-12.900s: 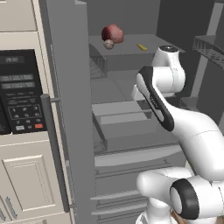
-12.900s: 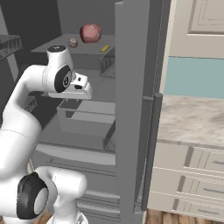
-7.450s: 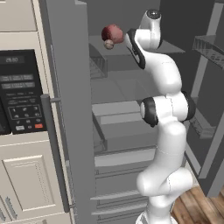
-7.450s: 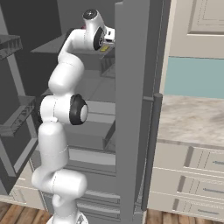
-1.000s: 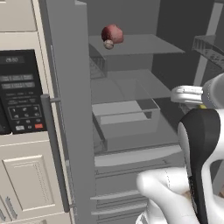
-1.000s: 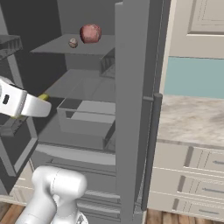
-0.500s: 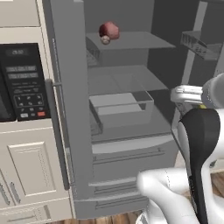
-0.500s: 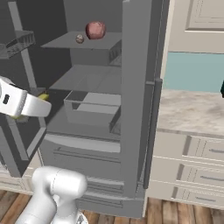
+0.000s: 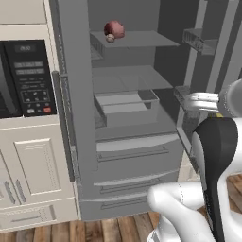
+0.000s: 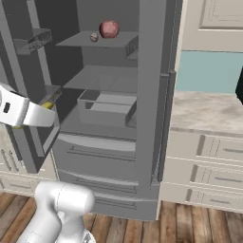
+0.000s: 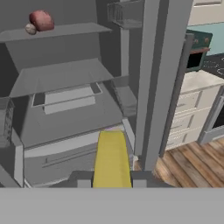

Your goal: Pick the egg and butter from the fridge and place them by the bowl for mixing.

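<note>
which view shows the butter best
The hand view: the butter fills the lower middle, a yellow stick between the gripper fingertips. The right base view shows just its yellow tip past the hand; the left base view gives a yellow sliver.

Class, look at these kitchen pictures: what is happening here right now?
The robot's claw is shut on the butter, a yellow stick, held out in front of the open fridge. The egg sits on the top shelf beside a red-pink chunk, not yet collected.
</note>
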Tool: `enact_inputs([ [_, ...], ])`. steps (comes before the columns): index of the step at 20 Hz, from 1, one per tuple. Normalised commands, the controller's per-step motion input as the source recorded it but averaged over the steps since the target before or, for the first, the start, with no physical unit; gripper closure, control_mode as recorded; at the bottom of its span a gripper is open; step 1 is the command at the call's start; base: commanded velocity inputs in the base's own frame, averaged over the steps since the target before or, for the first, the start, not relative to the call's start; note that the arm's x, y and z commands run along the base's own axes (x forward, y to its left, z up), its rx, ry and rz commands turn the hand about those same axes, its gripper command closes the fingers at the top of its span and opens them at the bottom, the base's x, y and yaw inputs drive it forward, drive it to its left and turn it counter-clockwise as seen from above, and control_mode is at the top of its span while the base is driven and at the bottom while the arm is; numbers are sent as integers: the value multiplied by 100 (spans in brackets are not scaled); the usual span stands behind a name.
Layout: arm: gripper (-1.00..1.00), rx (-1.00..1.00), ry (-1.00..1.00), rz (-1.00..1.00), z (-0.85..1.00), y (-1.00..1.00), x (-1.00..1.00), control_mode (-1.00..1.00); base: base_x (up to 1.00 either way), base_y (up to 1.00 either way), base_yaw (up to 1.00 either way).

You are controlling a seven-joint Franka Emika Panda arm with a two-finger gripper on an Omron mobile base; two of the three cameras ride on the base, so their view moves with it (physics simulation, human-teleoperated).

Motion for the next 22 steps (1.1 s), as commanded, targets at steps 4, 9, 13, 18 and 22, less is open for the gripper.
enact_inputs([
  [4, 100, 0, 0, 0, 0, 0, 0, 100, -58, 0, -1],
  [9, 100, 0, 0, 0, 0, 0, 0, 100, -25, -34, -3],
  [13, 100, 0, 0, 0, 0, 0, 0, 100, -3, -83, 0],
  [18, 100, 0, 0, 0, 0, 0, 0, 100, 0, -79, 0],
  [22, 100, 0, 0, 0, 0, 0, 0, 100, 0, -91, 0],
])
